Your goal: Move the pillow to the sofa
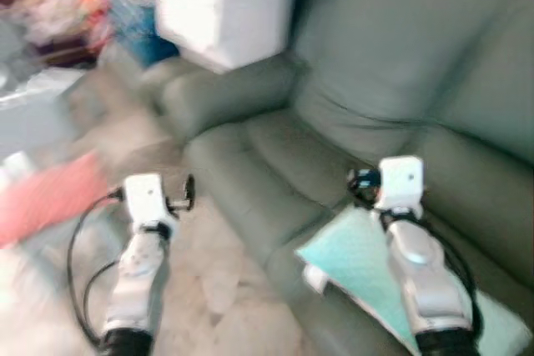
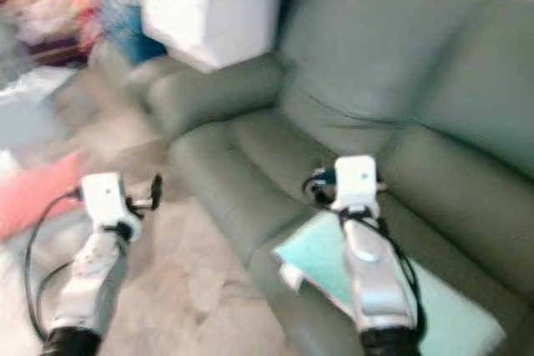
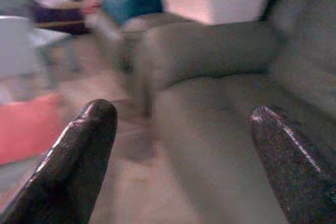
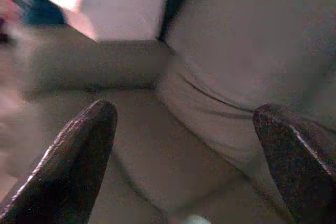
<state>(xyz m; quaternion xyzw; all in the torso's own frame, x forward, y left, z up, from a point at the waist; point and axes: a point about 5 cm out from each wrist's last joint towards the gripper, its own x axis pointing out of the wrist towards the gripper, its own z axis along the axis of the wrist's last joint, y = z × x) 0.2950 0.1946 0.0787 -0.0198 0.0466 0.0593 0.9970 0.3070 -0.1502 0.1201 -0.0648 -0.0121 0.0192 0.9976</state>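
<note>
Flat mint-green pillow [image 1: 359,260] on the grey-green leather sofa [image 1: 334,135] seat, under the right arm — right gripper [image 4: 184,145] spread wide, empty, left gripper [image 3: 181,145] likewise, head views add a white box [image 1: 225,18]

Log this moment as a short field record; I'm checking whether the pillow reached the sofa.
pillow: pale teal, lying on the sofa seat's front edge, under the right arm
sofa: grey-green
left gripper: open, empty, over the floor beside the sofa
right gripper: open, empty, above the seat
box: white, on the sofa armrest
image: blurred
</note>
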